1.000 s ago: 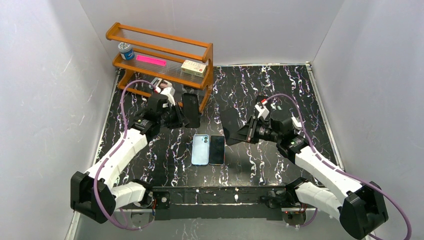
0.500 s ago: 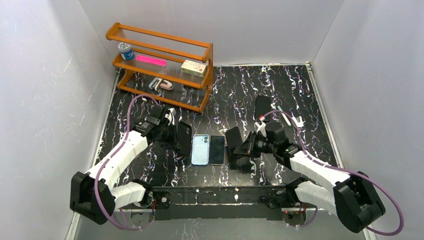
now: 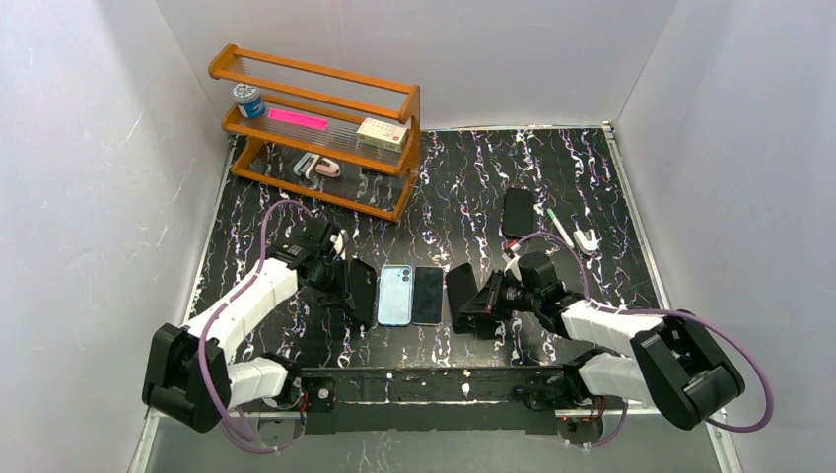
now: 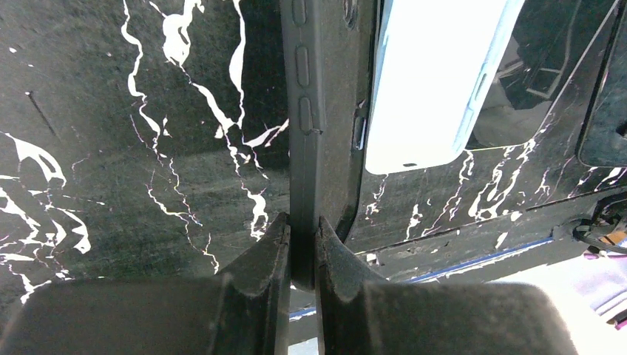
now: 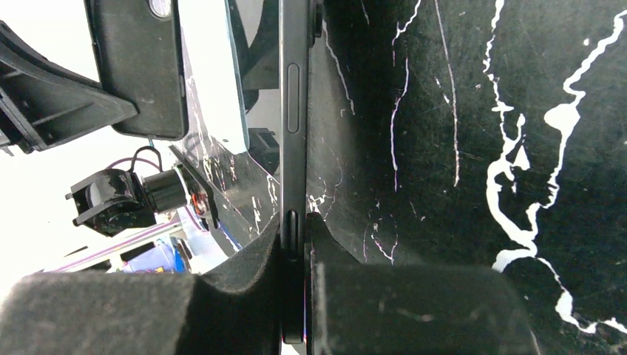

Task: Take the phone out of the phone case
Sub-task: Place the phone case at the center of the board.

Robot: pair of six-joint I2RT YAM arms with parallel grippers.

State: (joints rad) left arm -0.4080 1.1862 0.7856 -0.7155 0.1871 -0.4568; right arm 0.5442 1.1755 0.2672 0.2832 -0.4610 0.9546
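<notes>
Nearest the arms, just left of the light blue phone (image 3: 395, 295) lying flat on the tabletop (image 3: 463, 177), the left tool (image 4: 303, 231) is pinching a dark case (image 4: 325, 111) by one thin wall, holding it on edge. Its moulded button bumps suggest soft, light rubber that is probably flexing easily. Right of the blue phone, past a black handset (image 3: 428, 295) lying just beside it, the right tool (image 5: 294, 225) is clamping a slim black phone (image 5: 293, 111) edge-on, low on its buttoned side. That slab is looking rigid, smooth, likely slippery and breakable, so a firm hold across the flat faces seems safest. Well beyond the blue phone, a dark handset (image 3: 518, 212) is lying flat, with a wooden shelf (image 3: 315, 118) farther back.
</notes>
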